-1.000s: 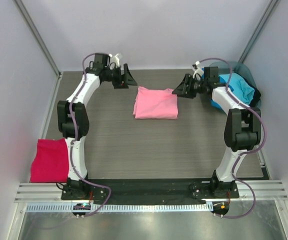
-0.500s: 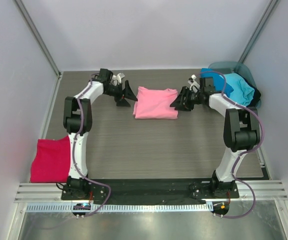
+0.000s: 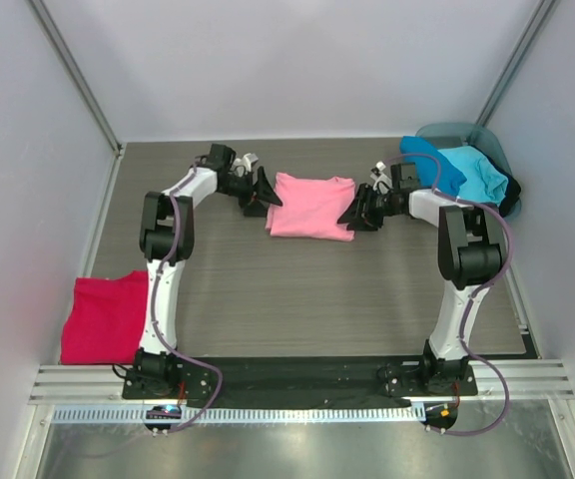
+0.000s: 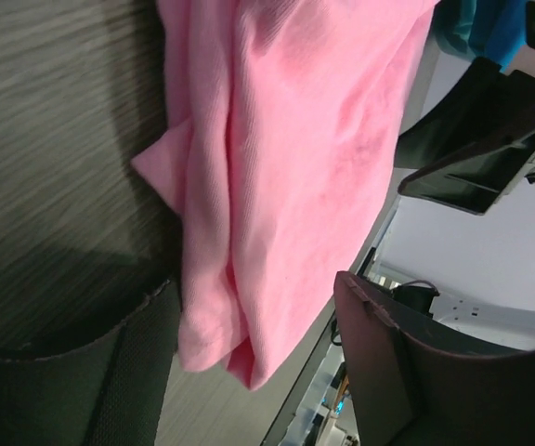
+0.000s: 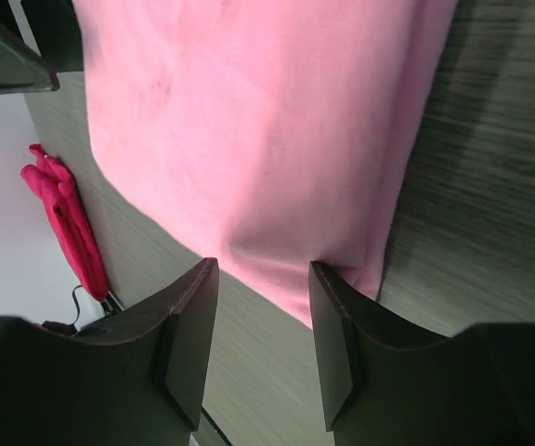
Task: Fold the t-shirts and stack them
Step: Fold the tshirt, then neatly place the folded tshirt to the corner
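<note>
Shows folded light pink t-shirt [image 3: 312, 207] upper centre, side edges between parted jaws of left gripper [image 3: 264, 194] and right gripper [image 3: 353, 217].

A grey-teal tub [image 3: 482, 135] sits far right — on the wood-grain table [image 3: 297, 289].

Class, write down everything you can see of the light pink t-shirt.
The light pink t-shirt is soft, plain, finely ribbed cloth, folded into a rough rectangle of several layers with slight creases. It lies flat on the dark wood-grain table, toward the far middle. The left gripper has its open jaws around the shirt's left side, the right gripper around its right side; neither is shut on it.
</note>
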You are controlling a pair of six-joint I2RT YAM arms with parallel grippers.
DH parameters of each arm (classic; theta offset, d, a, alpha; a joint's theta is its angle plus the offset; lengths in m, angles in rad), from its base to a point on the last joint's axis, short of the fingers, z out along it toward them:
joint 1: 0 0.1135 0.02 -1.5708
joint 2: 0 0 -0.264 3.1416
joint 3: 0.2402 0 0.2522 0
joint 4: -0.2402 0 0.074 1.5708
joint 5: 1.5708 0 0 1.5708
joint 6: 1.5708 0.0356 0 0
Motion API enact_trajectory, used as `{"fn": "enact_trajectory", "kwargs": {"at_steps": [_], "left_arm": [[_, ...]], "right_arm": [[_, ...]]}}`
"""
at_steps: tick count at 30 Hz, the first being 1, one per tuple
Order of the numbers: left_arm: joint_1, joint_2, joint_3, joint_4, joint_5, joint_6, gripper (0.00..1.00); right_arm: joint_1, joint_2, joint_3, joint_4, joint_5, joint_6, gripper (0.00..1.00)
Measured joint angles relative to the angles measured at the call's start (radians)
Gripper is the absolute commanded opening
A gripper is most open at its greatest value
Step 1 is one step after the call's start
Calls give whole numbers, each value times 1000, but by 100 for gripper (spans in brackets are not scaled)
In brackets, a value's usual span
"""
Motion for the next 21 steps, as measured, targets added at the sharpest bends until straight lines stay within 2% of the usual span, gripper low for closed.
{"fn": "enact_trajectory", "kwargs": {"at_steps": [9, 10, 12, 13, 15, 16, 21], "left_arm": [[-40, 47, 7, 100, 47, -89, 46], [-40, 52, 6, 112, 50, -101, 38], [-42, 66, 6, 139, 58, -127, 32], [-42, 77, 6, 158, 66, -141, 22], [-42, 90, 1, 190, 76, -171, 10], [-43, 94, -4, 208, 85, -187, 0], [-42, 71, -61, 250, 100, -213, 0]], "right_arm": [[0, 73, 65, -2, 10, 0, 49], [0, 75, 69, -2, 11, 0, 49], [0, 77, 74, 0, 15, 0, 49], [0, 79, 74, 0, 16, 0, 49], [0, 79, 74, 0, 17, -2, 49], [0, 79, 74, -2, 17, -5, 49], [0, 62, 102, -71, 15, -82, 52]]}}
